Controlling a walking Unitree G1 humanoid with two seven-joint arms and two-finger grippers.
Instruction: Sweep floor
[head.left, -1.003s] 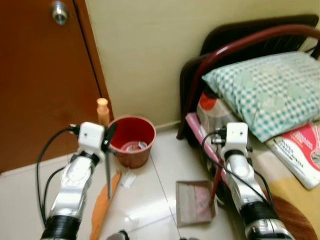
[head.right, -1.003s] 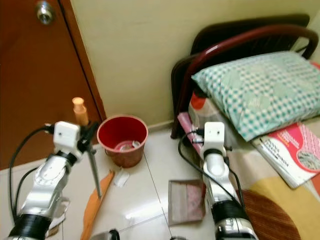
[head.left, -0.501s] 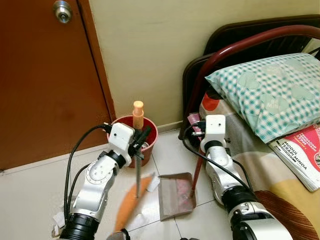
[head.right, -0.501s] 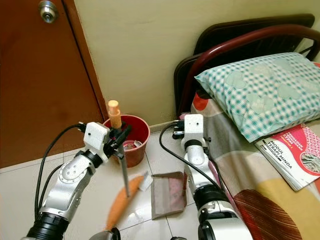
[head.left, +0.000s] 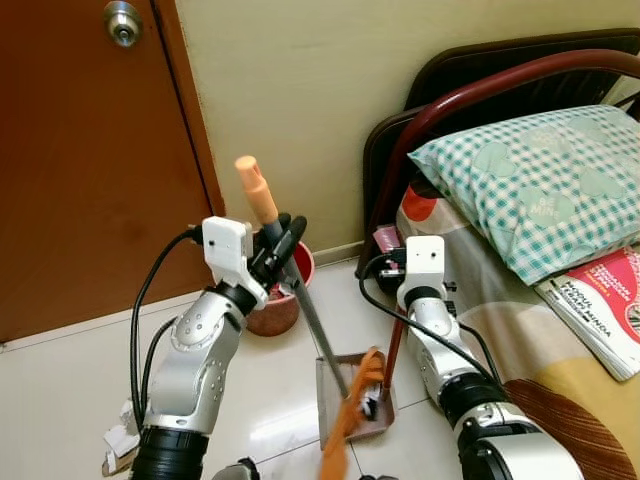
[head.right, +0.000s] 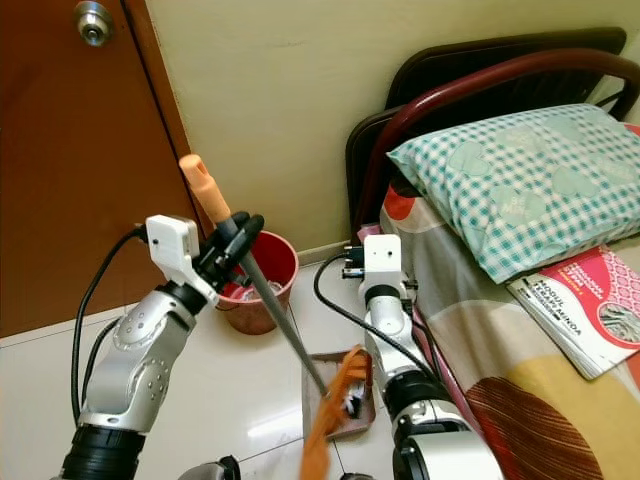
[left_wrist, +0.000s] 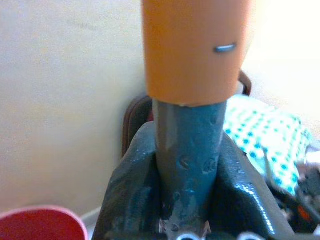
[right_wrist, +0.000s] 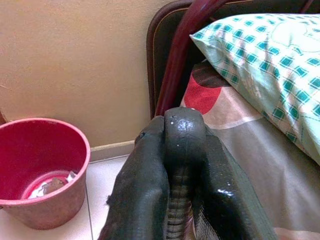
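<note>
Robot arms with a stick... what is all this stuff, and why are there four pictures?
This is a house robot with two silver arms. The two wide pictures come from cameras in its head, looking down at the floor. The two close-up pictures come from small cameras on its wrists.

Its left gripper is shut on a broom with a grey stick and an orange cap; the orange bristles reach the dustpan lying on the tiled floor. Its right gripper is shut on the dustpan handle.

Behind the arms a red bucket with some scraps inside stands by the wall, next to a brown door. On the right is a bed with a checked pillow and a red book.
</note>
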